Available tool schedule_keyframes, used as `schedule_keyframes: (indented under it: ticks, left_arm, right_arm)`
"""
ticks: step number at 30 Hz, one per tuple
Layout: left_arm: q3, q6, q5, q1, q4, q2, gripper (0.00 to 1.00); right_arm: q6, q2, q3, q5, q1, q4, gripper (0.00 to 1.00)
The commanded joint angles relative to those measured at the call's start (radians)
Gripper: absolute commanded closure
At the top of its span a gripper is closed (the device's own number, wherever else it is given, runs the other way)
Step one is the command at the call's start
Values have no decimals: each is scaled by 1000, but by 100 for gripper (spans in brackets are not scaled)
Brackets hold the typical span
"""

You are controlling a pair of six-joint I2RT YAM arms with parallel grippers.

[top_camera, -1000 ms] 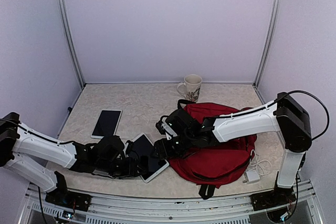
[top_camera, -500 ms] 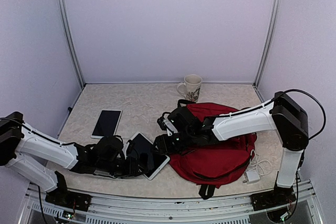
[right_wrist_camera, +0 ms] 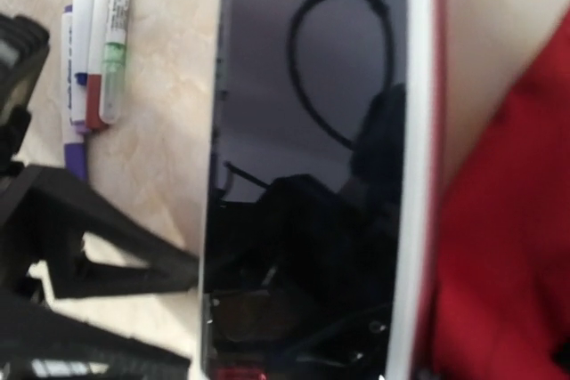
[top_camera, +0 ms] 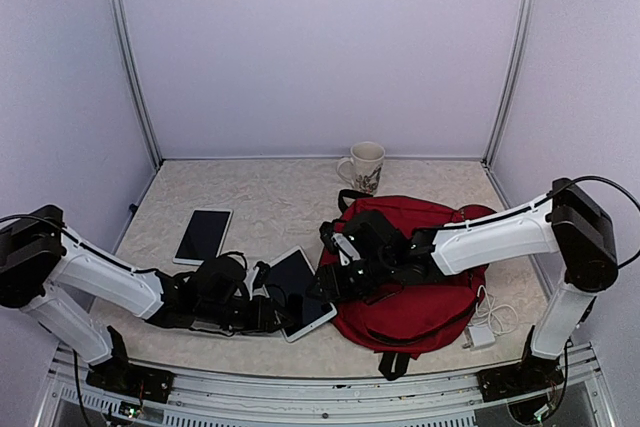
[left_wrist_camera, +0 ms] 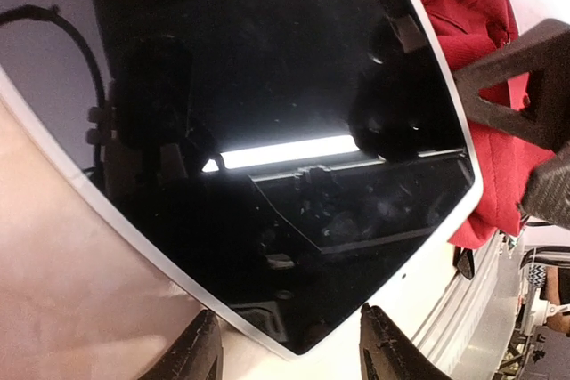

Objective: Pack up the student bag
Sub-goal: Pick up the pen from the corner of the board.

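Packing has barely begun. The left end effector (top_camera: 274,311) pushes the white tablet (top_camera: 300,289) by its near corner, and the far edge touches the student bag (top_camera: 430,307) without entering it. The right end effector (top_camera: 330,285) stands open and empty at the bag's edge. A second tablet (top_camera: 203,235) lies beyond the left end effector, unpacked.

No legible text in any view.
- Markers (right_wrist_camera: 89,51), right wrist view: white label with rows of fine dark print. Too blurred to read.
- Mug (top_camera: 364,167), back of table: dark motif on pale side. Too small to tell lettering from pattern.
- Tablet (top_camera: 298,292), near centre: black glass showing reflections only.
- Second tablet (top_camera: 203,235), further left: dark screen.
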Motion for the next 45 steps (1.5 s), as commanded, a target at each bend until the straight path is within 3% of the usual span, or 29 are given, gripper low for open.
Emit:
schedule_keyframes:
  ticks: [1,10,13,15,19,25,30,32,38,45]
  left_arm:
    - [6,72,-65,0,-140,167,48]
    - [37,83,-74,-1,-139,236,49]
    - [47,87,-70,-1,-142,249,49]
    - [49,87,-69,0,-142,255,49]
    - [52,85,-69,-2,-147,257,50]
    - [57,88,-71,-2,-152,257,50]
    - [61,91,-68,-3,-150,265,50]
    - [64,94,-66,-4,-152,267,50]
    - [73,100,-65,-4,-157,261,50]
    - [84,117,-94,-18,-186,169,48]
  right_arm:
    - [42,-57,-39,-156,79,50,41]
    - [33,-94,-39,43,77,-174,41]
    - [45,-94,-47,56,76,-177,55]
    - [50,-90,-48,58,76,-180,57]
    - [72,-86,-76,52,72,-149,55]
    - [123,-51,-133,15,41,-26,41]
    - [127,-22,-113,7,35,27,36]
    - [127,-25,-112,0,35,64,41]
    - [126,-75,-114,-11,32,115,81]
    - [118,-154,-135,-7,27,108,99]
